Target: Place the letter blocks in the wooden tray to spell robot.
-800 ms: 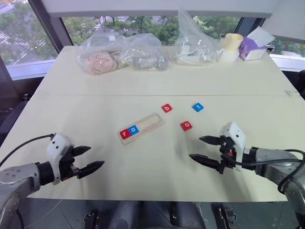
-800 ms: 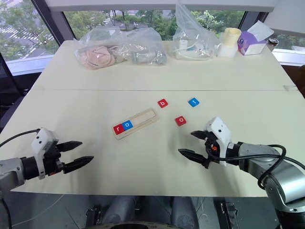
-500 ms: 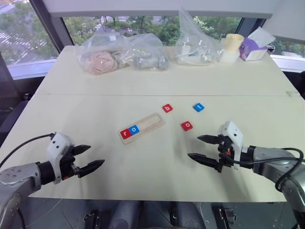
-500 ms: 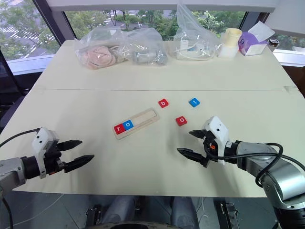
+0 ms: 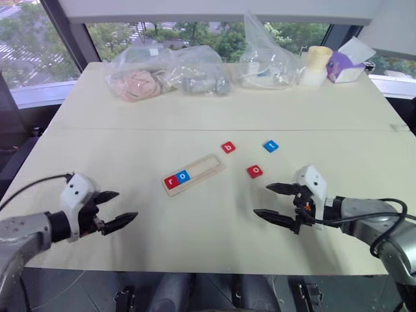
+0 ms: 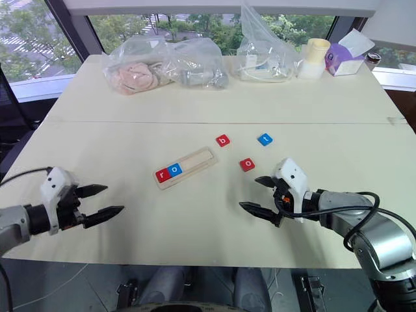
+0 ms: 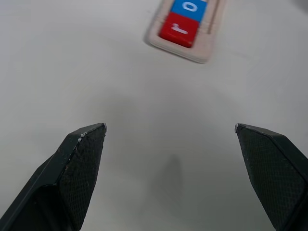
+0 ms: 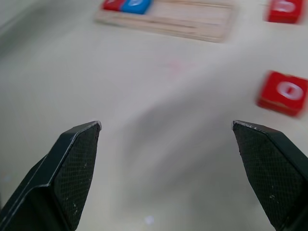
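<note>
Head views take in the whole pale surface (image 5: 208, 110): the long light-wood tray (image 5: 192, 174) lies near its middle with a red r tile (image 5: 171, 181) and a blue o tile (image 5: 182, 175) at its left end, while the red b tile (image 5: 228, 147), blue t tile (image 5: 271, 145) and red o tile (image 5: 255, 171) lie loose to its right. Left hand (image 5: 116, 208) and right hand (image 5: 273, 201) hover wide open and empty. Right wrist view brings the loose red o close

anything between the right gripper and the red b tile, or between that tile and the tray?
The red o tile lies roughly between the right gripper and the red b tile, so a low straight approach would cross it. Nothing visible lies between the b tile and the wooden tray, just bare table.
</note>
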`<action>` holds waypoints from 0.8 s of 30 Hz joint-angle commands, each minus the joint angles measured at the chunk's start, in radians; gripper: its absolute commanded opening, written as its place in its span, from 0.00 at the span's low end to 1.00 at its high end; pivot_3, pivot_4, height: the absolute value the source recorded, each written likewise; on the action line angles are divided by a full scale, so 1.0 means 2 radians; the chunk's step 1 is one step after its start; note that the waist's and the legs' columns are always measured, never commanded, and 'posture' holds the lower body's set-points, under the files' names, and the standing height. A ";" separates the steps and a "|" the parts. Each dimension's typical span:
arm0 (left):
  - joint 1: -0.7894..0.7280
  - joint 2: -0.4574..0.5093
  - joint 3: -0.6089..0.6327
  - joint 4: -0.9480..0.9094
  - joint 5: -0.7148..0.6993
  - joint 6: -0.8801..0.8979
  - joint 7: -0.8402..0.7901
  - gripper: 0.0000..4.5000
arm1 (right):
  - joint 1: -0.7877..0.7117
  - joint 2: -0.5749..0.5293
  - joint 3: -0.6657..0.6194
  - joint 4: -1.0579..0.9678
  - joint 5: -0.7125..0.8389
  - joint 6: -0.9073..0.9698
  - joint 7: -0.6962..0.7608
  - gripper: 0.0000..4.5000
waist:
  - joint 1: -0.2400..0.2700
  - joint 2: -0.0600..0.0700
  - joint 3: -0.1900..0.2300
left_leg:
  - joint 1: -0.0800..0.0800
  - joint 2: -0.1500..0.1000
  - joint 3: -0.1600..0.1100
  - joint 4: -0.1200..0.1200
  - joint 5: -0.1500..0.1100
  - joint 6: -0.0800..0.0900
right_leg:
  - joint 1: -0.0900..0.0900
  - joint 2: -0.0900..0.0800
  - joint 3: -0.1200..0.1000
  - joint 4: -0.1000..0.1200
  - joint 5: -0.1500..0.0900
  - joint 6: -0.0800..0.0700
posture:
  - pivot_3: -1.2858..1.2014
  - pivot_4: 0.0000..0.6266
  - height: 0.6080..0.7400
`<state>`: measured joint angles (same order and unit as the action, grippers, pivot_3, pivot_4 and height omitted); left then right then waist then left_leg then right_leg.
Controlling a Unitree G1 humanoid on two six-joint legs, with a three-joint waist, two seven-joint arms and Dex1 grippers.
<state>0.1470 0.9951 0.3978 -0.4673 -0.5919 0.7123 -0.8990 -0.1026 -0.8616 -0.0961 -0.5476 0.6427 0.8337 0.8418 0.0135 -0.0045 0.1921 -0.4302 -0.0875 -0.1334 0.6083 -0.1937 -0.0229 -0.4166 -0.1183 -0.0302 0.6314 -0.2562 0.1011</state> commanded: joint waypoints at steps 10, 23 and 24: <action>-0.190 -0.048 -0.198 0.103 0.063 -0.044 -0.028 1.00 | -0.034 0.037 0.041 -0.079 0.039 0.039 -0.055 0.99 | -0.001 0.000 0.000 | 0.000 0.000 0.001 -0.001 0.001 0.002 | -0.001 0.000 0.000 0.000 0.000 0.001 | 0.52 0.24 1.00; -0.220 -0.120 -0.288 0.188 0.161 -0.114 -0.024 1.00 | -0.027 0.049 0.064 -0.091 0.023 0.027 -0.089 0.99 | 0.000 0.000 0.000 | 0.001 -0.001 0.000 0.001 0.001 0.002 | 0.001 0.000 0.000 0.000 0.001 0.002 | 0.52 0.24 1.00; -0.219 -0.123 -0.293 0.198 0.174 -0.121 -0.017 1.00 | -0.026 0.050 0.065 -0.090 0.022 0.026 -0.089 0.99 | 0.000 0.000 0.000 | 0.002 -0.001 0.000 0.001 0.001 0.002 | 0.002 0.000 0.000 0.000 0.001 0.002 | 0.52 0.24 1.00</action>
<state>-0.3109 0.7565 -0.1554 -0.0991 -0.2840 0.4804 -0.9488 -0.1544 -0.7660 0.0364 -0.6912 0.6897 0.9073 0.6667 0.0135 -0.0045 0.1919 -0.4261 -0.0888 -0.1332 0.6103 -0.1918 -0.0196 -0.4119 -0.1178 -0.0303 0.6316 -0.2545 0.1050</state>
